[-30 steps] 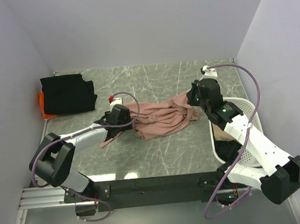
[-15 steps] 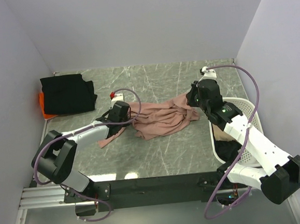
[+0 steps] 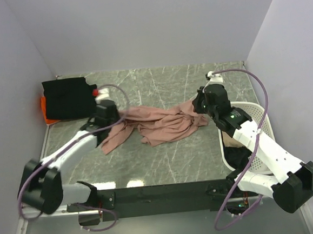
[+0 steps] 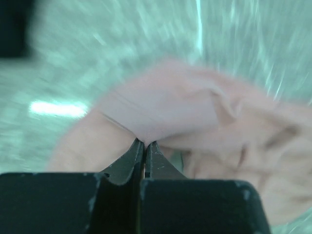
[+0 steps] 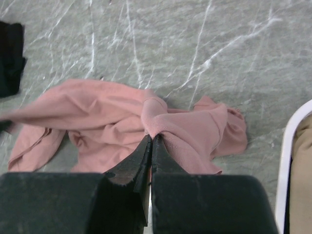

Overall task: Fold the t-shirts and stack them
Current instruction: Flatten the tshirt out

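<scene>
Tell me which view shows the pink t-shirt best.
Top external: the whole pink t-shirt shows, crumpled, pinched at both ends. Right wrist shows most of it, bunched at the right fingers. Left wrist is blurred, showing the fold the left fingers pinch and much of the cloth around it.

The crumpled t-shirt (image 3: 162,124) lies mid-table (image 3: 165,159), between the left gripper (image 3: 118,118) and the right gripper (image 3: 195,106). The folded t-shirt (image 3: 68,97) lies far left, on a second t-shirt (image 3: 45,112). The laundry basket (image 3: 256,112) stands at the right edge.
</scene>
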### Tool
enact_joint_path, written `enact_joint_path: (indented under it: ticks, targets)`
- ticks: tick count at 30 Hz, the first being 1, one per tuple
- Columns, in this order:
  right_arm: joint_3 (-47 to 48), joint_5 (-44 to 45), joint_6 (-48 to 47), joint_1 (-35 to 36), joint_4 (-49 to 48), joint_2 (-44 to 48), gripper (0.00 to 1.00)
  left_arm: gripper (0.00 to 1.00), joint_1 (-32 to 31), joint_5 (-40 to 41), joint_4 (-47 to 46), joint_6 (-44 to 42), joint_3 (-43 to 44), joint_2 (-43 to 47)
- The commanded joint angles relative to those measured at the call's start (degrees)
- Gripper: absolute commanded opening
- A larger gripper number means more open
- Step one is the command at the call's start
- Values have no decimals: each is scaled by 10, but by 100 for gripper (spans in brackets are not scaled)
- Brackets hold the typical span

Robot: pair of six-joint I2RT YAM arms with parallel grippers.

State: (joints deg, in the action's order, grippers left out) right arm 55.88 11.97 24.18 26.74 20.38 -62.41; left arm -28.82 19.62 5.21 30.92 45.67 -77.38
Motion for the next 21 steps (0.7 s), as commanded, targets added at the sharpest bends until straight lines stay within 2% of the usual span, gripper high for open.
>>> enact_joint_path:
  ticks: [1, 6, 11, 12, 13, 14, 16, 17, 21]
  targets:
    - [11, -4, -3, 26, -1, 10, 0, 1, 76, -41, -32, 18, -21, 93]
    - [-44, -24, 24, 103, -11, 14, 0, 1, 159, -58, -36, 28, -39, 144]
    - [-95, -84, 45, 165, -22, -29, 0, 1, 219, -97, -41, 32, -58, 138]
    - [-113, -93, 50, 176, -23, -32, 5, 1, 229, -109, -43, 32, -60, 137]
    - [-123, -91, 61, 179, -25, -32, 16, 1, 235, -114, -44, 30, -66, 137]
    - [-131, -85, 67, 183, -22, -23, 36, 1, 237, -118, -47, 30, -68, 138]
    - [-150, -62, 84, 186, -12, -4, 50, 1, 245, -123, -44, 26, -70, 138]
    - [-153, -51, 89, 186, 6, 20, 60, 1, 248, -124, -45, 24, -70, 138]
    - [-182, -5, 123, 186, 26, 82, 73, 1, 257, -130, -48, 20, -74, 139]
